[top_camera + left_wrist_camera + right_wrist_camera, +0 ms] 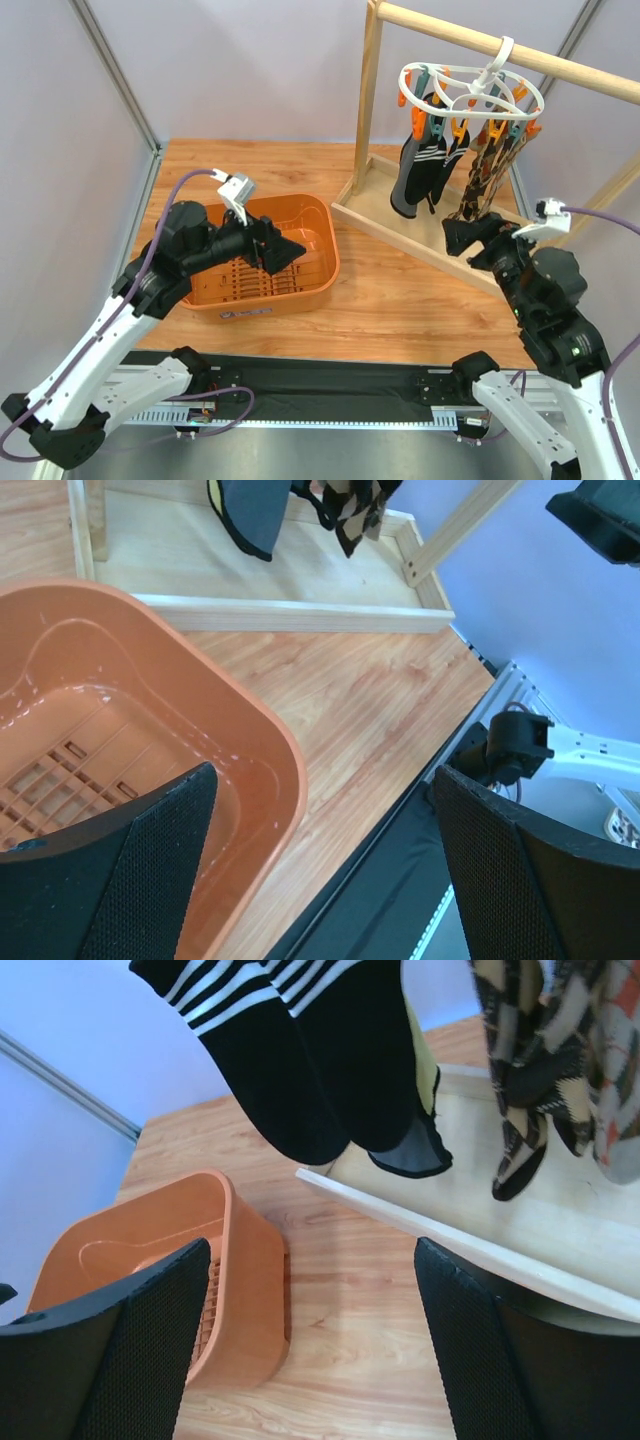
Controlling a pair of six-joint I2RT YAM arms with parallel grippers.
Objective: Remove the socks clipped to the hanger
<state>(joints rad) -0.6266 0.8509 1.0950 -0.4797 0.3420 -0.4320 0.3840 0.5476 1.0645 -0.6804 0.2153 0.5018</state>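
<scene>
The white ring hanger (470,85) hangs by its hook from the wooden rail at the back right. Clipped under it are black socks with white stripes (418,170) and brown argyle socks (485,178). In the right wrist view the striped socks (290,1050), a black-and-yellow sock (425,1095) and the argyle socks (540,1070) dangle just ahead. My right gripper (470,232) (312,1250) is open and empty, low in front of the socks. My left gripper (288,250) (322,780) is open and empty over the orange basket's right side.
The orange basket (300,200) (270,730) (200,1230) sits left of centre on the wooden table. The wooden frame's upright post (368,100) and its base tray (390,222) (480,1245) stand under the hanger. A black strip runs along the near table edge (320,385).
</scene>
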